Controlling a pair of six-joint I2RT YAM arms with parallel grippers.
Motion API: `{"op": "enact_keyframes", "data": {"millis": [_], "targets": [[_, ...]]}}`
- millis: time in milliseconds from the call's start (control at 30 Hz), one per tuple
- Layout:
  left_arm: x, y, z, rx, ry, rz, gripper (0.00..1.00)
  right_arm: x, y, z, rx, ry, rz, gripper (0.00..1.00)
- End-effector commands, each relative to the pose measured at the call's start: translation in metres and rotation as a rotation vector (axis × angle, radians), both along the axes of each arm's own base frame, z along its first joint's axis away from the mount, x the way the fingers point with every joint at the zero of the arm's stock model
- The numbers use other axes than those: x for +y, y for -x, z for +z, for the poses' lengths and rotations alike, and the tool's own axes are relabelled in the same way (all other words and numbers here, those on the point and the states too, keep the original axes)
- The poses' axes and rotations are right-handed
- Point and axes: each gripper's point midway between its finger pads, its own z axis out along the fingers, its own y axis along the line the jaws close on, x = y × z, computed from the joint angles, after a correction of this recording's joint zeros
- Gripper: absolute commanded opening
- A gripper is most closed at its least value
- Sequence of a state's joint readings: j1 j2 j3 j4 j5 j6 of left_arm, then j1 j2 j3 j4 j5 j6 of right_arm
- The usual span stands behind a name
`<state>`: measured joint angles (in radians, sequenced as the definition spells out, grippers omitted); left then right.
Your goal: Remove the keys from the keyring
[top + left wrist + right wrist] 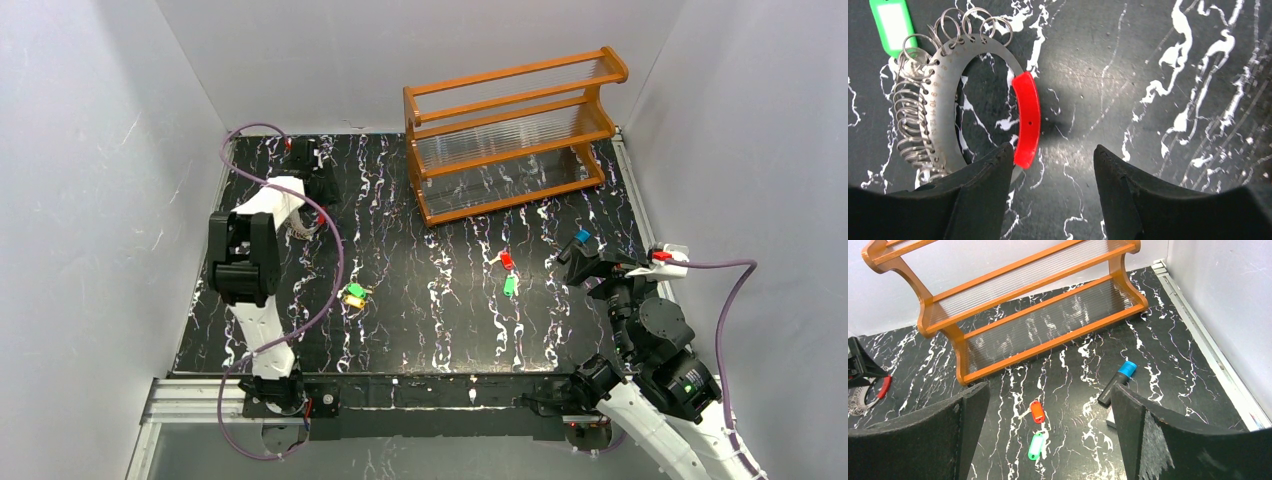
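Left claw (1052, 150) hovers, jaws apart and empty, at the near edge of the keyring (943, 115) (red segment (1027, 120) beside one finger (988, 190)). A green key (892, 25) lies at the ring's far edge. Securing the ring seems the step in hand, so pinch it squarely next. Right claw (1048, 390) gapes empty.

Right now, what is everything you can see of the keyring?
The keyring is a flat silvery-grey metal loop, stamped with numbers, punched with holes, with one curved red segment. Small wire rings thread its left and top edge; a green tag lies beside them. It lies flat on the black marbled table. One finger of the open left gripper overlaps its lower edge; contact cannot be told.
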<state>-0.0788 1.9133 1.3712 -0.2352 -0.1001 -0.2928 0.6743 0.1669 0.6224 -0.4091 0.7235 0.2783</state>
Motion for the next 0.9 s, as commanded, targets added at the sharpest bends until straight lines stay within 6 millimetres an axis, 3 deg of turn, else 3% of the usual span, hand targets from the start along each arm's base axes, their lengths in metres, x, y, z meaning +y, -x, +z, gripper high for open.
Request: {"op": "enact_keyframes", "data": {"millis": [0,267,467,767,867], "targets": [[0.014,-0.013,0.002,0.025,-0.030,0.024,0.57,0.000,-0.002,0.004,-0.019,-0.017,-0.006,0.99],[0.018,-0.008,-0.028,0.112,-0.051,-0.001,0.47,-0.001,-0.002,0.004,-0.017,-0.018,-0.011,0.99],[0.013,0.010,-0.050,0.180,-0.029,-0.034,0.37,-0.001,-0.001,0.005,-0.016,-0.025,-0.013,0.99],[-0.004,0.056,-0.068,0.281,0.039,-0.091,0.18,-0.001,0.000,0.006,-0.017,-0.043,-0.008,0.99],[-0.028,0.075,-0.066,0.297,0.087,-0.143,0.14,0.000,0.001,0.007,-0.018,-0.047,-0.005,0.99]]}}
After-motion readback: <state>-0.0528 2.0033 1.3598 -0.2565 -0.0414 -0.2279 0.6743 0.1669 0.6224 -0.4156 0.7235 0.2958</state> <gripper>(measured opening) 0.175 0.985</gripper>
